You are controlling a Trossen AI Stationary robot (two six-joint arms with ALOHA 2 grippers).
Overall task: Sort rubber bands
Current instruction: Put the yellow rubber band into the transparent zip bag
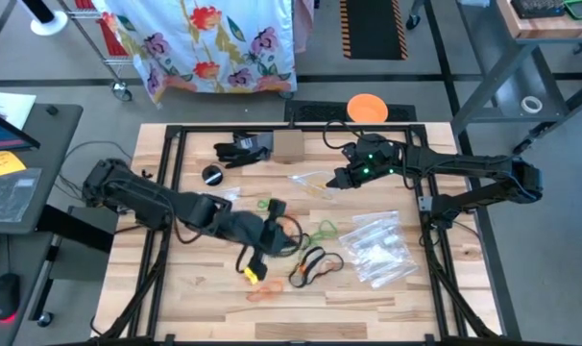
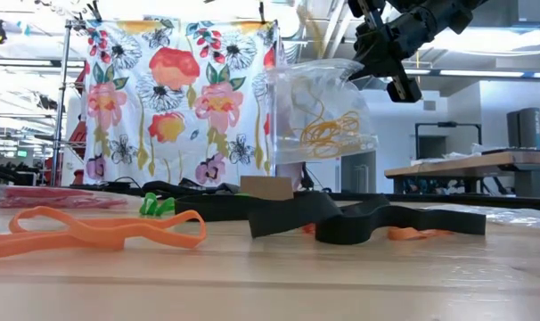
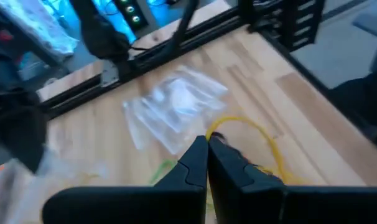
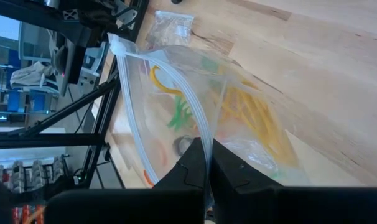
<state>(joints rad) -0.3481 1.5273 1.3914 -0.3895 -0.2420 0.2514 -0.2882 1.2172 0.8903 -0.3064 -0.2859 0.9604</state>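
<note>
My left gripper [image 1: 283, 229] [image 3: 207, 142] is over the table's middle, shut on a thin yellow rubber band [image 3: 254, 132]. My right gripper [image 1: 341, 179] [image 2: 388, 64] is farther back, shut on a clear zip bag [image 2: 319, 111] [image 4: 238, 118] that has yellow rubber bands [image 2: 331, 132] inside and is held up off the table. Loose bands lie flat on the wood: orange [image 2: 92, 232], black [image 2: 341, 219] [image 1: 315, 261] and green [image 1: 320, 231] [image 2: 154, 205]. My left gripper pinches the yellow band at one spot on its loop [image 3: 214, 135], between the free ends of the two fingers. The rest of the loop arcs out past the tips and drops beside one finger. My right gripper pinches the bag's zip edge [image 4: 200, 140] between its two fingers, which slant downward. The bag is lifted clear and hangs beside the fingers with its mouth gaping, the yellow bands gathered in its lower part.
A heap of clear zip bags [image 1: 377, 245] [image 3: 176, 106] lies on the table's right half. At the back stand a small cardboard box [image 1: 289, 144], a black bundle [image 1: 243, 149] and a round black piece [image 1: 212, 175]. A black frame rail [image 1: 301, 125] borders the wooden top.
</note>
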